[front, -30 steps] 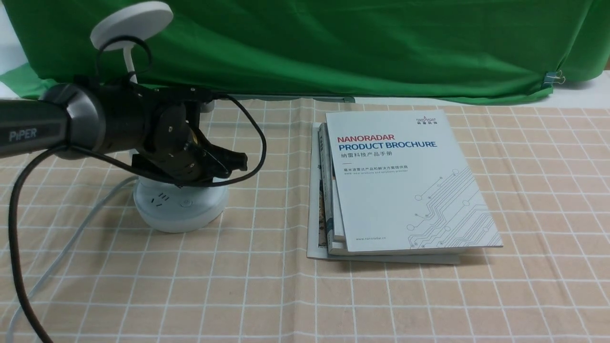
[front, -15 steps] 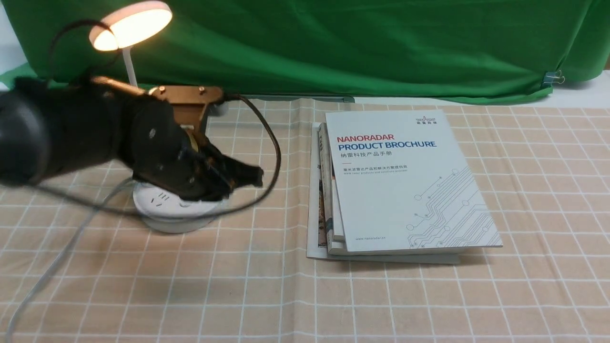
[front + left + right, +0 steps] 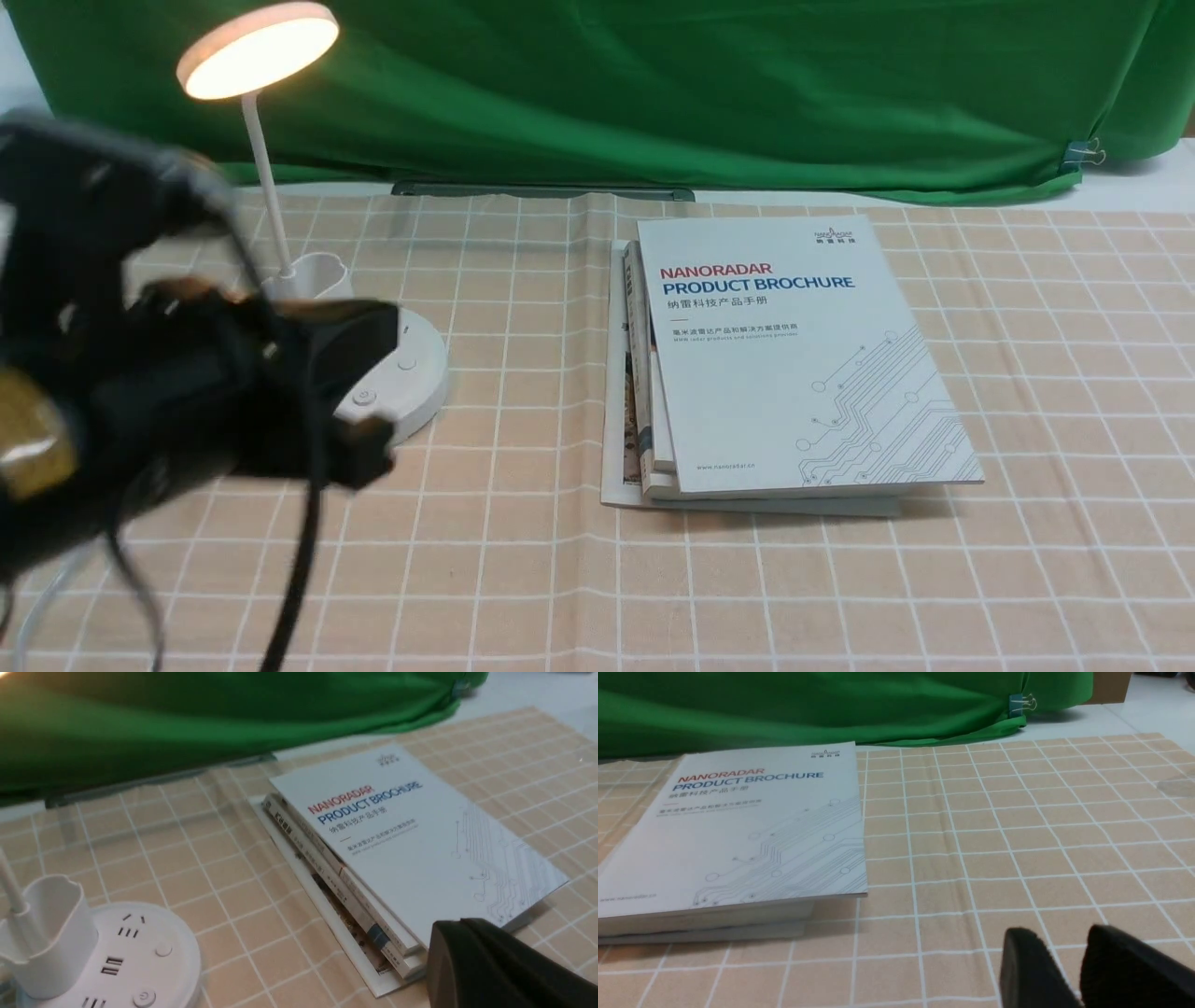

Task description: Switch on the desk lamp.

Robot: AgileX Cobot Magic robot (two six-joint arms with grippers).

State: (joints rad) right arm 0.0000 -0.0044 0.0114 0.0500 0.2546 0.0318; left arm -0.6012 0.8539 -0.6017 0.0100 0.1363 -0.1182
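Warm-white light shines from the desk lamp, far left. I should ease my closed left gripper away without brushing it; my right gripper stands slightly open.

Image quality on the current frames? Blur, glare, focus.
Front view: lamp disc glows warm, blown out; left pincer motion-blurred, brochure sharp. Left wrist view: whole image slightly soft, warm glare in one corner. Right wrist view: pincer soft-edged, binder clip crisper.
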